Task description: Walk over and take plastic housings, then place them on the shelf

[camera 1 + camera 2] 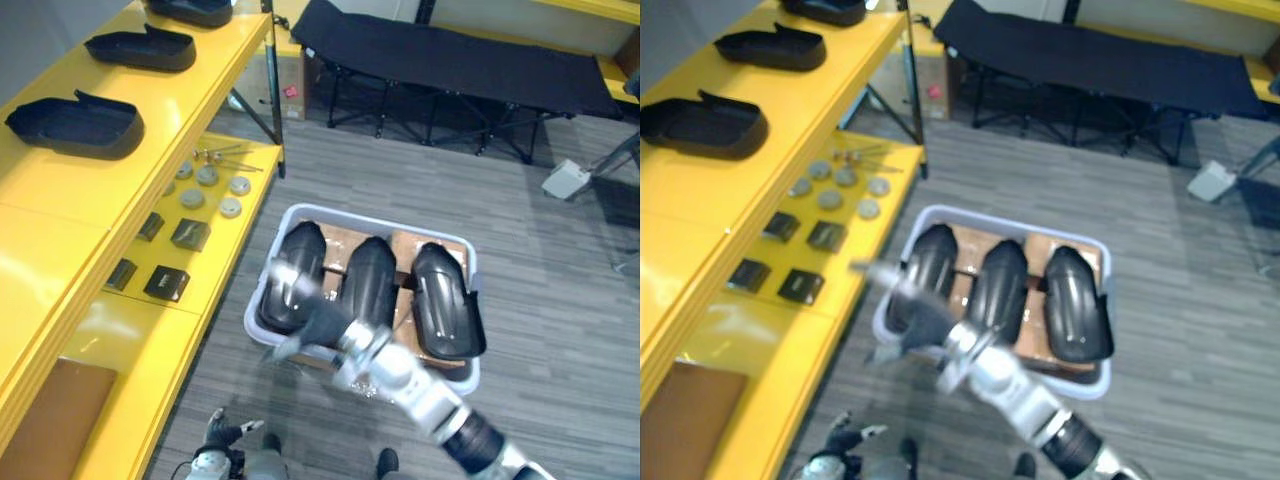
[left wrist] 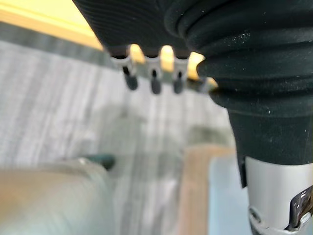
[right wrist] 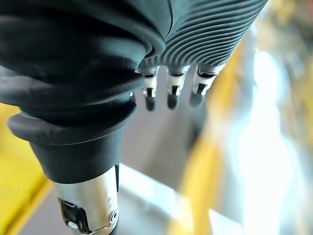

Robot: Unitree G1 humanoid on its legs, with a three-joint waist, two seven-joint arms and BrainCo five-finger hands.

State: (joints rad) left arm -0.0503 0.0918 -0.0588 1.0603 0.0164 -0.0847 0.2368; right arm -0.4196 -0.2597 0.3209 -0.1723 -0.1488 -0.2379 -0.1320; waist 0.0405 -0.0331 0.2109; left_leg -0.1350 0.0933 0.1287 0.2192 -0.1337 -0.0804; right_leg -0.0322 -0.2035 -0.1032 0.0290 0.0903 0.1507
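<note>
Pick stage: right hand (image 1: pixel 305 305) over leftmost housing (image 1: pixel 303 245) in bin (image 1: pixel 372 213), centre frame, fingers straight, empty. Left hand (image 2: pixel 154 78) relaxed, empty too. Next: lower, curl round housing.

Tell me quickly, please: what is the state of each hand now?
Left hand: open, holding nothing.
Right hand: open, holding nothing.

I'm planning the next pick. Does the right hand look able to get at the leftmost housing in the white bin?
Probably yes: the right hand is over the leftmost housing, fingers open, and the white bin is open-topped with nothing covering that housing.
</note>
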